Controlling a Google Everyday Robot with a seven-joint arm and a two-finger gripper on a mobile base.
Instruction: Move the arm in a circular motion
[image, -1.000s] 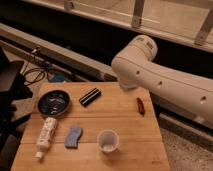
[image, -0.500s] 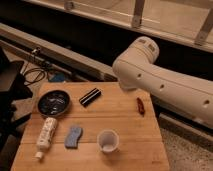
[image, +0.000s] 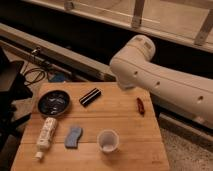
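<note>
The arm (image: 165, 75) enters from right, elbow bent; gripper out of view, jaws closed.

Smooth cream plastic arm (image: 165, 80) (matt), wooden table (image: 122, 120), glossy dark bowl (image: 54, 103)

You have nothing legible here. The white tube (image: 46, 136) carries dark print along its body, but you cannot make out a single word. The black bar (image: 90, 96) shows a pale stripe and no readable letters. The gripper, closed, sits out of view, so no marking on it shows.
</note>
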